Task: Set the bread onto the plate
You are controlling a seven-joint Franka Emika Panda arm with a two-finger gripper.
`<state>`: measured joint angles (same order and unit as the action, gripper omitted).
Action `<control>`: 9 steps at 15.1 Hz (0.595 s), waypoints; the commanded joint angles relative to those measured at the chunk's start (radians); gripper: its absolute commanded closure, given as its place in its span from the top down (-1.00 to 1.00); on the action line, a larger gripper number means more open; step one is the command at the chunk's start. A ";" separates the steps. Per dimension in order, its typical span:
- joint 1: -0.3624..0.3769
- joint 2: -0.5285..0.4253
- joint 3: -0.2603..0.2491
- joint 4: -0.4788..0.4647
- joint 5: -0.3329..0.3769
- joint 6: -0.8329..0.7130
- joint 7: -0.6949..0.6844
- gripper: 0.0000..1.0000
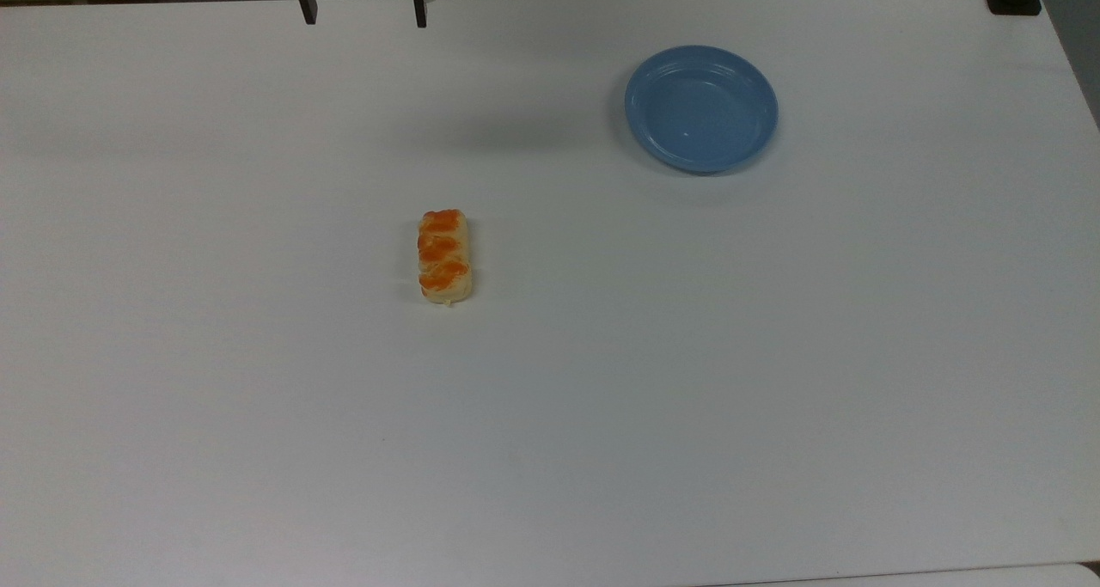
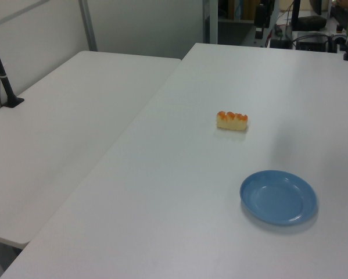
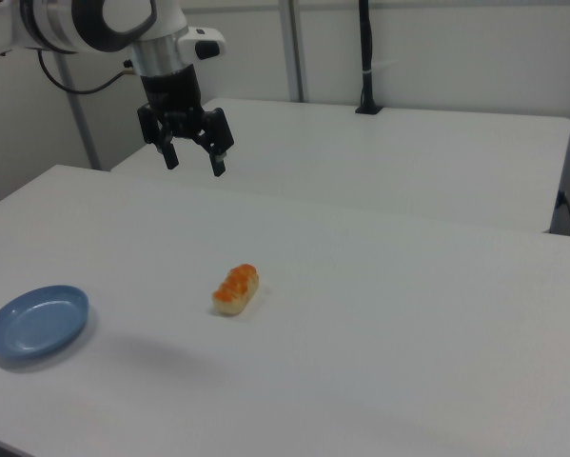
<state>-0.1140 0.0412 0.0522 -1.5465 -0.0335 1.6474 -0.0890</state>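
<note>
While bare, plate [image 1: 701, 108], bread [image 1: 444, 255] apart

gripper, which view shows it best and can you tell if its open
The right view: the gripper hangs whole and open, high above the table, away from the bread. In the top view its two fingertips peek in at the upper edge, spread apart.
</note>
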 commanded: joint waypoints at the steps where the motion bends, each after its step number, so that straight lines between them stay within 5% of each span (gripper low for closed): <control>1: 0.013 0.008 -0.006 0.016 0.015 -0.023 0.008 1.00; 9: 0.007 0.009 -0.009 0.016 0.015 -0.017 -0.005 1.00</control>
<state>-0.1131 0.0431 0.0519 -1.5465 -0.0335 1.6474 -0.0890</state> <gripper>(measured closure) 0.000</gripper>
